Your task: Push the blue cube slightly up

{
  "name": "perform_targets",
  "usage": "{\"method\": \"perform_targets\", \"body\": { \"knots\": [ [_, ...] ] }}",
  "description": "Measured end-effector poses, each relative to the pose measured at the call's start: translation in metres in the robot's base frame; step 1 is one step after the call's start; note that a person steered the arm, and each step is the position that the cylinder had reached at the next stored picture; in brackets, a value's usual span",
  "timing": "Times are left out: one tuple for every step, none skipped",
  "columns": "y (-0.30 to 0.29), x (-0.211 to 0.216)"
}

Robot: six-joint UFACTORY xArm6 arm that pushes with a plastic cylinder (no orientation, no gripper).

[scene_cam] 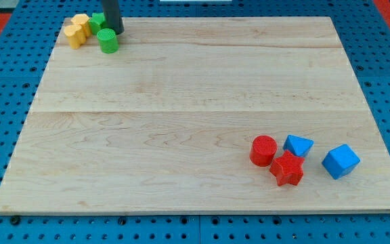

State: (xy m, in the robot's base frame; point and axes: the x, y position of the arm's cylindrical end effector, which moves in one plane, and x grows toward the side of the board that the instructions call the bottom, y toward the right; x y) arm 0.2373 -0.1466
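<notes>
Blue cube (340, 161) low in the board's right part, close to the right edge, tilted so one corner points toward the view's bottom. At its nine o'clock, just beside but apart: a second blue block (298, 145), wedge-like, exact shape hard to tell. At that block's seven o'clock, touching or nearly so: red star (287, 169). At the star's eleven o'clock, pressed against it: red cylinder (263, 150), upright. All four bunched in the lower right of the wooden board (181, 122).

Far off at ten o'clock from the blue cube, in the board's top left corner: another cluster. Green cylinder (107, 41) standing upright; at its eleven o'clock a second green block (97, 22), partly hidden behind the rod, shape unclear. At nine o'clock from that: two yellow blocks, one yellow block nearer the top (81, 22) and a lower yellow block (75, 35), touching each other, shapes not certain.

My tip (116, 32) down at the board's top edge, just at one o'clock of the green cylinder, beside the hidden green block, well apart from the blue cube. No claw here: only a plain dark rod, so neither wide nor narrow, holding nothing.

Around the board: blue pegboard (5, 135).
</notes>
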Motion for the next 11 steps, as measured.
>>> {"method": "perform_targets", "body": {
  "knots": [
    [0.036, 0.016],
    [-0.011, 0.031],
    [-0.066, 0.031],
    [-0.026, 0.077],
    [0.0, 0.176],
    [0.036, 0.257],
    [0.138, 0.327],
    [0.24, 0.364],
    [0.331, 0.358],
    [0.387, 0.335],
    [0.422, 0.31]
  ]
}}
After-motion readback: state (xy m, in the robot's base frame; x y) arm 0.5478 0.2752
